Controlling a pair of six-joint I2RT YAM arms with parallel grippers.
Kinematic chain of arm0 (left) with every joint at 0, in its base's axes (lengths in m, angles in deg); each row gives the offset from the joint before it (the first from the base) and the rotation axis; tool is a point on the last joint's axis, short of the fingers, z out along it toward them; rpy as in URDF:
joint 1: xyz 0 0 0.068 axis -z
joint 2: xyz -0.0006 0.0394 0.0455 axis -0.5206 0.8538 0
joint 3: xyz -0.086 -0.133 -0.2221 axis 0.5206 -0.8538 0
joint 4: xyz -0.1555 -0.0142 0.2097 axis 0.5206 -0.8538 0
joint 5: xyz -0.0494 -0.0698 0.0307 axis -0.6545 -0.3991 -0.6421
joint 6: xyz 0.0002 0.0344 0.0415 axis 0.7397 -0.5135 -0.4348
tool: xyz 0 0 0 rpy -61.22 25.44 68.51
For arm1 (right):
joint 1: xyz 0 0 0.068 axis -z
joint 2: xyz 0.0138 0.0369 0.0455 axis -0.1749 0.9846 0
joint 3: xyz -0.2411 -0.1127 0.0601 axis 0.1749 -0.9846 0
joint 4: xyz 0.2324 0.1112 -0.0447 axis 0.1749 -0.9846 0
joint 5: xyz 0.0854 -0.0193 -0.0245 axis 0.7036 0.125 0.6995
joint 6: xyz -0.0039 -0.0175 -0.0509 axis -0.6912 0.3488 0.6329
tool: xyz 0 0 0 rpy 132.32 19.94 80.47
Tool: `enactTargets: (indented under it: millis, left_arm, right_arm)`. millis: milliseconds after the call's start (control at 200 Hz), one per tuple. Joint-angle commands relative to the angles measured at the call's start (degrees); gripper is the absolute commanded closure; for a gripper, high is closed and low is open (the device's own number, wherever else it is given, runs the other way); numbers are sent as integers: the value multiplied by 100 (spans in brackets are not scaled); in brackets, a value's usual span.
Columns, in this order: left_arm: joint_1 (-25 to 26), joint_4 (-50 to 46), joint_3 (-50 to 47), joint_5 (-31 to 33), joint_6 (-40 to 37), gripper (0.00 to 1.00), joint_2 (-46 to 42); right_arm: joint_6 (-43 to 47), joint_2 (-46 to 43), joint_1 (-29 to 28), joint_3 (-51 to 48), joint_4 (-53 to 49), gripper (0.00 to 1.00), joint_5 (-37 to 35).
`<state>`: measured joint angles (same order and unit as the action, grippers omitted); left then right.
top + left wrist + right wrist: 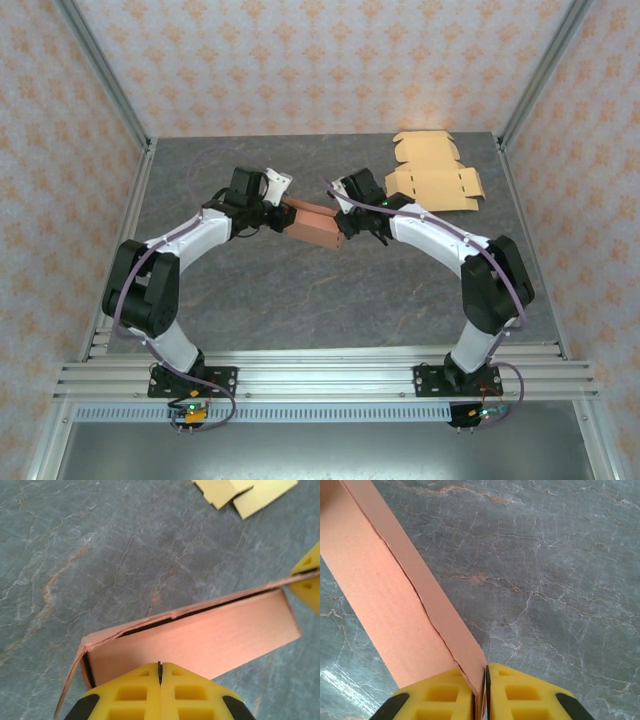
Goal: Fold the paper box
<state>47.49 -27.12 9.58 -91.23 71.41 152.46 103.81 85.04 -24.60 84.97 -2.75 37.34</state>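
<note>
The paper box is a long salmon-pink carton, partly folded, held just above the grey table between both arms. My left gripper is at its left end. In the left wrist view the jaws of that gripper are pressed together, tips against the box's long side wall, with nothing visible between them. My right gripper is at the box's right end. In the right wrist view it is shut on the edge of a box wall, with cardboard pinched between the yellow fingers.
Flat tan cardboard blanks lie at the back right of the table; their corners show in the left wrist view. Aluminium posts and patterned walls enclose the grey marble-look table.
</note>
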Motion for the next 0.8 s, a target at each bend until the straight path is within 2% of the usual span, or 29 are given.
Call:
enactTargets:
  millis: [0,60,105,150,335,430,566,656,796]
  left_arm:
    - [5,609,-295,-228,1104,100,-336]
    - [6,716,-396,-167,1387,100,-426]
    - [5,654,-412,4,1464,92,-546]
    - [-2,518,-414,196,1433,89,-702]
    - [-89,-176,-208,602,804,68,-1191]
    - [-135,-611,-76,965,464,58,-1229]
    - [-135,-805,-47,1391,-82,53,-1081]
    - [-135,-714,-26,1280,-449,47,-897]
    - [-135,-352,6,1003,-904,44,-719]
  right_arm:
    - [-1283,-50,-8,33,334,85,-18]
    - [-1479,-89,-30,-72,509,85,-34]
    - [-1436,-123,-36,-155,647,86,0]
    - [-1307,-142,-33,-190,676,86,-47]
    - [-44,-110,36,-24,146,89,112]
    - [317,-84,136,62,-69,91,248]
    - [556,-50,249,111,-189,92,580]
    - [749,-15,261,144,-270,93,812]
    - [918,48,277,202,-424,94,887]
